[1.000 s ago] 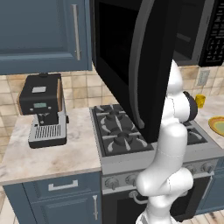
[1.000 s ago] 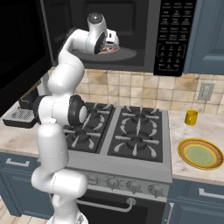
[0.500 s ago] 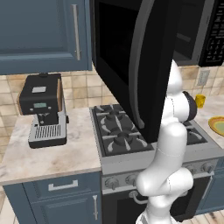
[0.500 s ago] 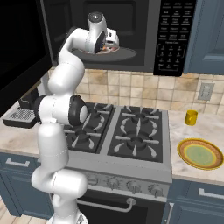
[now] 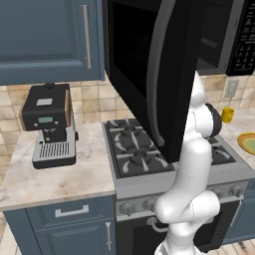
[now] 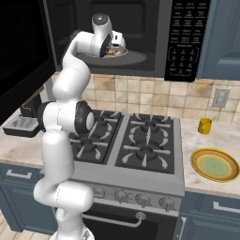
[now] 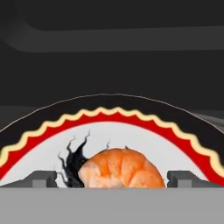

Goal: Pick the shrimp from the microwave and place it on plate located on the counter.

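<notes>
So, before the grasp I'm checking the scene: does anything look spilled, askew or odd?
Nothing stands out. The shrimp lies on its dish inside the open microwave, between the gripper's fingertips; the plate sits flat on the counter.

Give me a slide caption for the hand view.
Gripper open astride the orange shrimp on a red-and-black rimmed dish inside the microwave.

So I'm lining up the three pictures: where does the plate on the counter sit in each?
Left base view: plate, cut by the right edge.
Right base view: plate, lower right, whole.
Hand view: not in it.
Shared landmark: the small yellow cylinder, just behind the plate in both base views.
</notes>
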Available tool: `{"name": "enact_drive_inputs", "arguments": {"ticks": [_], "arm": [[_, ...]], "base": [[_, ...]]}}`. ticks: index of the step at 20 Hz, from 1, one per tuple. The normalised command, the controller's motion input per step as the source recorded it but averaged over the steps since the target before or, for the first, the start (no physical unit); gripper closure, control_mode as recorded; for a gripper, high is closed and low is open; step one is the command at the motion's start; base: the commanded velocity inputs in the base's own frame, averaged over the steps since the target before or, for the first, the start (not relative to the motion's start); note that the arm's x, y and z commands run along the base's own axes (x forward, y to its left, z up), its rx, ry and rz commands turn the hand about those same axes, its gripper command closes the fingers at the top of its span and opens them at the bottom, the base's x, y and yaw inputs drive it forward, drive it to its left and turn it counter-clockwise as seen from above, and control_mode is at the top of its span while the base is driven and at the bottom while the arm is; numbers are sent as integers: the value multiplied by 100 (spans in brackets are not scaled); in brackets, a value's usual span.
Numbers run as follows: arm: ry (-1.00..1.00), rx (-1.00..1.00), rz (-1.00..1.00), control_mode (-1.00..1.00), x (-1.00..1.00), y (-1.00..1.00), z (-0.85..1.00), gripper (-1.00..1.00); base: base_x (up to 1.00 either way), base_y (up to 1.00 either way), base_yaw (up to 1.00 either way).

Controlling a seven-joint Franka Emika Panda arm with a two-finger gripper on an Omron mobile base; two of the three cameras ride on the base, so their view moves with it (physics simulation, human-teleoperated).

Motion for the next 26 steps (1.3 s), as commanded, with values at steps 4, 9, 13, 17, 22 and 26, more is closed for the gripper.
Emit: {"name": "enact_drive_inputs", "arguments": {"ticks": [4,9,13,17,22,26], "arm": [[0,0,0,-100,14,0,0,-100],[0,0,0,-100,18,0,0,-100],[0,0,0,-100,12,0,0,-100],[0,0,0,-100,0,0,-8,100],[0,0,0,-100,0,0,-8,100],[0,0,0,-100,0,0,0,100]], "base": [[0,0,0],[0,0,0],[0,0,0],[0,0,0],[0,0,0],[0,0,0]]}}
